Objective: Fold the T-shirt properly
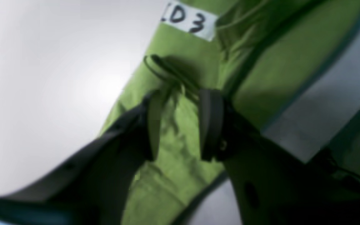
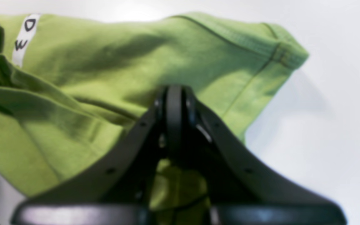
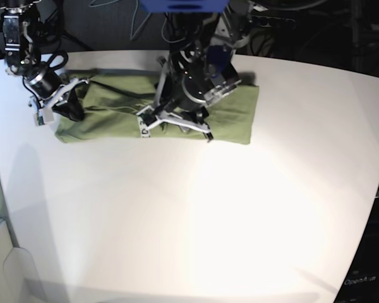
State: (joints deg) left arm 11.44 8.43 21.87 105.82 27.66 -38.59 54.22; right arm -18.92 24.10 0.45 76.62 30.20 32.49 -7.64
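The broad white worktop (image 3: 196, 208) with a rounded edge fills the base view, bare and glossy under a bright patch of light; behind it the room is dark, with tangled cables and black equipment.

At the far left of that view the right hand (image 3: 68, 108) rests on the left end of the sage-green short-sleeved cotton T-shirt (image 3: 114, 117), which lies as a long folded band across the far part of the worktop. In the right wrist view its black fingers (image 2: 174, 106) are pressed together with no gap; green cloth bunches around them, though whether any is pinched I cannot tell.

Further right, near the middle of the band, the left hand (image 3: 177, 126) stands over the shirt's near edge. In the left wrist view its two dark fingers (image 1: 210, 125) are parted, with wrinkled cloth between them and not gripped.

A small white tag (image 1: 190, 21) on the shirt bears handwritten black marks reading roughly "D3"; the start is cut off.
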